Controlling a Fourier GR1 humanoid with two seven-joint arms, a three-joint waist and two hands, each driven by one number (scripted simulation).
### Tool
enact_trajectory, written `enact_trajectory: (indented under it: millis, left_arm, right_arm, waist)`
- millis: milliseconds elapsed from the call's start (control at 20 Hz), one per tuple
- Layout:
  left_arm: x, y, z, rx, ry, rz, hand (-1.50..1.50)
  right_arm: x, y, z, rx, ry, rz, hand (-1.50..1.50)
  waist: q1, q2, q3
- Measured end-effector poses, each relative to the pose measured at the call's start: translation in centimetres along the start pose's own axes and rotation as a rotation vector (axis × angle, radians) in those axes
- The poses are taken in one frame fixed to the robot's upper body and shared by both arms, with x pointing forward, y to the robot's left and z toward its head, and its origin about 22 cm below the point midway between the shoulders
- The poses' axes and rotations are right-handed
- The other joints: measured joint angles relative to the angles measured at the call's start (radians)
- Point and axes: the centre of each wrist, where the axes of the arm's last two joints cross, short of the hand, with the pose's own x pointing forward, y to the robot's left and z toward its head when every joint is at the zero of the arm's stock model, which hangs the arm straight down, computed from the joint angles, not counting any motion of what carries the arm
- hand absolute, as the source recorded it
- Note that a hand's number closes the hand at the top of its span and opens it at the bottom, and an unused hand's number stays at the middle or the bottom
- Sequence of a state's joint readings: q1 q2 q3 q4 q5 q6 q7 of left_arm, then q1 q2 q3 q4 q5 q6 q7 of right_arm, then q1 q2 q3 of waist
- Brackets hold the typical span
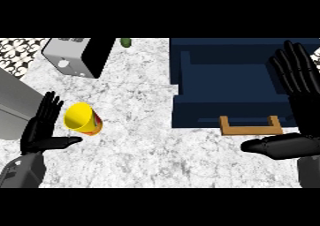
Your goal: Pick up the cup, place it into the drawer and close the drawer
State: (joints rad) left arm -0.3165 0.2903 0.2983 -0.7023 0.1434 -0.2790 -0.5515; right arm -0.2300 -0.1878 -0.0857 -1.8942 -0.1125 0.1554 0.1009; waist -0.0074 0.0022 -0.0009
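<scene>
You are seeing the yellow cup point(82, 118) standing upright at mid-left on the counter point(156, 145), just beside your left hand point(42, 130), whose fingers are spread, holding nothing. Your right hand point(299, 110) is hanging flat and empty over the open drawer point(228, 75). A sideways nudge risks tipping the cup over. Its orange label is unreadable.

Light falls bright and even across the marble counter point(143, 145), with no hot glare anywhere on it. Shadows are faint: a soft dark patch sits just under the yellow cup point(82, 118) toward 5 o'clock. The navy drawer point(231, 84) at 1 o'clock stays dim inside, its walls barely separable. Both black hands swallow the light, showing only dull grey sheen along the fingers. Edges look straight, without bending.
</scene>
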Motion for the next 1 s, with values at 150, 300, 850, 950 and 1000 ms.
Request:
enact_trajectory:
  millis: [150,300,850,950,1000]
  left_arm:
    - [-1.3,0.6,0.1,0.008,0.005,-0.012,-1.50]
    - [-2.6,0.7,0.8,0.013,0.004,-0.016,-1.50]
    - [-4.7,0.2,2.1,0.035,-0.004,-0.026,-1.50]
    - [-4.5,-0.1,1.5,0.037,-0.014,-0.029,-1.50]
    - [-4.4,-0.1,1.4,0.035,-0.015,-0.030,-1.50]
  right_arm:
    - [-0.3,0.0,-0.2,-0.004,-0.005,0.001,-1.50]
    - [-0.4,-0.2,-0.5,-0.003,-0.008,0.003,-1.50]
    - [0.6,-0.2,-1.5,0.011,-0.012,-0.010,-1.50]
    - [0.2,0.0,-1.5,0.016,-0.009,-0.007,-1.50]
    - [0.2,-0.1,-1.7,0.018,-0.009,-0.007,-1.50]
  waist:
    - [-0.003,0.002,0.000]
    - [-0.006,0.003,-0.001]
    - [-0.018,0.009,-0.003]
    - [-0.021,0.010,-0.003]
    - [-0.022,0.011,-0.004]
